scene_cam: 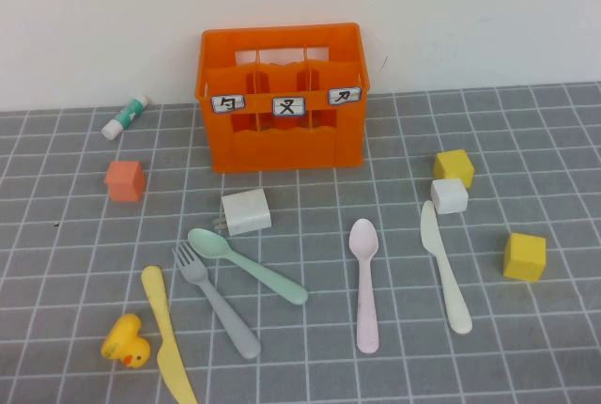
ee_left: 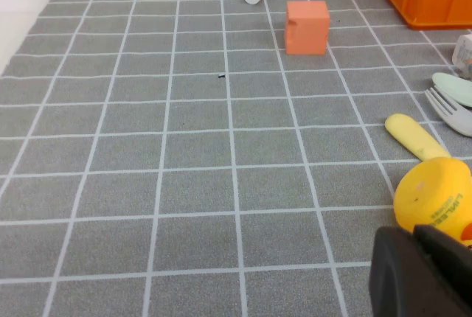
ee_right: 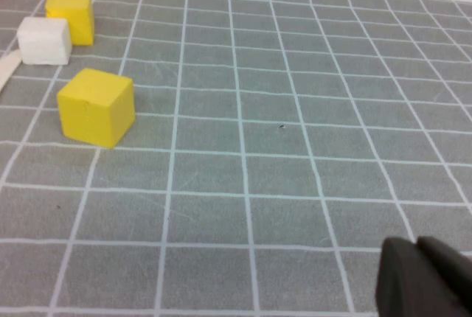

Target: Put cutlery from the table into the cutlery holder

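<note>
The orange cutlery holder [scene_cam: 282,99] stands at the back centre of the table [scene_cam: 394,366]; I see no cutlery in it. In front of it lie the yellow knife [scene_cam: 167,338], grey fork [scene_cam: 218,303], mint-green spoon [scene_cam: 246,263], pink spoon [scene_cam: 365,282] and cream-white knife [scene_cam: 443,268]. Neither gripper shows in the high view. My left gripper [ee_left: 414,237] is shut and empty, well above the table just behind the rubber duck [ee_left: 435,195]. My right gripper [ee_right: 413,247] is shut and empty over bare table, away from the cutlery.
A rubber duck [scene_cam: 125,340] sits beside the yellow knife. A glue stick [scene_cam: 126,116] and orange cube [scene_cam: 125,180] lie left of the holder. A white block [scene_cam: 246,211] sits near the mint spoon. Two yellow cubes [scene_cam: 454,167] [scene_cam: 524,256] and a white cube [scene_cam: 449,195] sit right.
</note>
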